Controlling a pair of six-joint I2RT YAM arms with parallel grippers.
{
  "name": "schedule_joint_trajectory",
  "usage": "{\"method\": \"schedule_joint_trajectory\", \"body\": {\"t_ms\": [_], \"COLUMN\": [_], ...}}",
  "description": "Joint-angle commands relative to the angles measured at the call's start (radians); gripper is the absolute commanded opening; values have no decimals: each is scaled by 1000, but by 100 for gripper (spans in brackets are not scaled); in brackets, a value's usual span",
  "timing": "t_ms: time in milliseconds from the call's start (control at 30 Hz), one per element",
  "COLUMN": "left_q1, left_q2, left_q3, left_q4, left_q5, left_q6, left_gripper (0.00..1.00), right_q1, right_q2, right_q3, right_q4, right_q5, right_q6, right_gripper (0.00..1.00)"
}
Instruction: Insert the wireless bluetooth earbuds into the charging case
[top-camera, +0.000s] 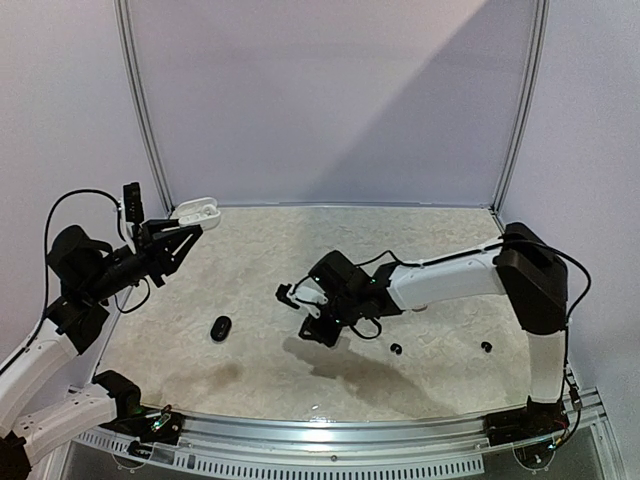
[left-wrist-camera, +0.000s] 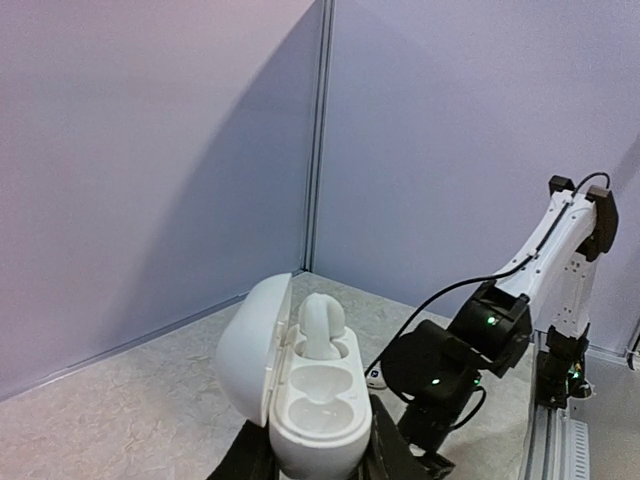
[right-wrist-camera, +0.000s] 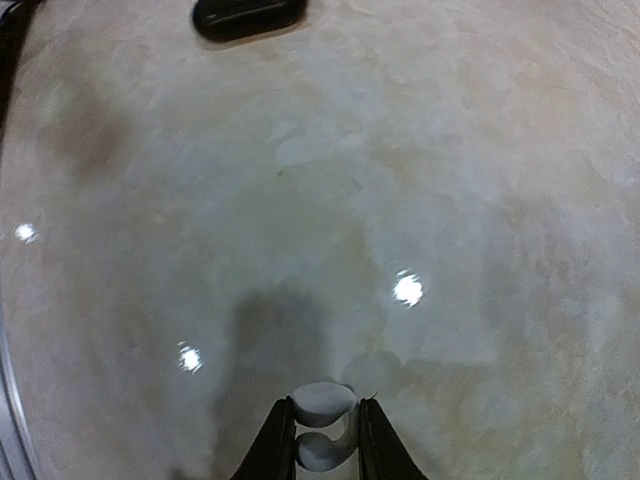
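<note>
The left gripper (top-camera: 182, 240) is clenched on the open white charging case (left-wrist-camera: 300, 400), which is held raised above the far left of the counter (top-camera: 420, 250). A white earbud (left-wrist-camera: 322, 325) is seated in its far socket, and the near socket (left-wrist-camera: 320, 385) is unfilled. The right gripper (right-wrist-camera: 324, 430) is closed narrowly on a second white earbud (right-wrist-camera: 325, 398), held above the middle of the counter. A black case (top-camera: 221, 328) lies on the counter between the arms. One black earbud (top-camera: 396, 348) and a further black earbud (top-camera: 486, 346) lie on the counter under the right arm.
</note>
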Motion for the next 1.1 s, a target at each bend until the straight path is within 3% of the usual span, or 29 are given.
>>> {"method": "schedule_joint_trajectory", "body": {"t_ms": [0, 300, 400, 567, 733, 867, 967, 1067], "left_q1": [13, 11, 12, 11, 11, 12, 12, 11], "left_q2": [0, 1, -7, -12, -29, -38, -40, -40], "left_q3": [-6, -3, 0, -3, 3, 8, 15, 19], "left_q4": [1, 2, -7, -4, -17, -27, -38, -49], "left_q5": [12, 19, 21, 21, 27, 29, 29, 34], "left_q6": [14, 20, 21, 23, 27, 26, 29, 31], "left_gripper": [0, 0, 0, 0, 0, 0, 0, 0], "right_q1": [37, 65, 69, 68, 67, 35, 9, 7], "right_q2": [-113, -125, -115, -132, -171, -161, -84, -39], "right_q3": [-132, -203, -186, -126, 3, 133, 236, 228], "right_q4": [2, 3, -38, -153, -293, -404, -497, -511], "right_q5": [-85, -57, -30, -27, -49, -104, -62, 14], "right_q6": [-22, 6, -6, -49, -86, -75, 20, 51], "right_gripper": [18, 25, 34, 62, 71, 68, 52, 40]}}
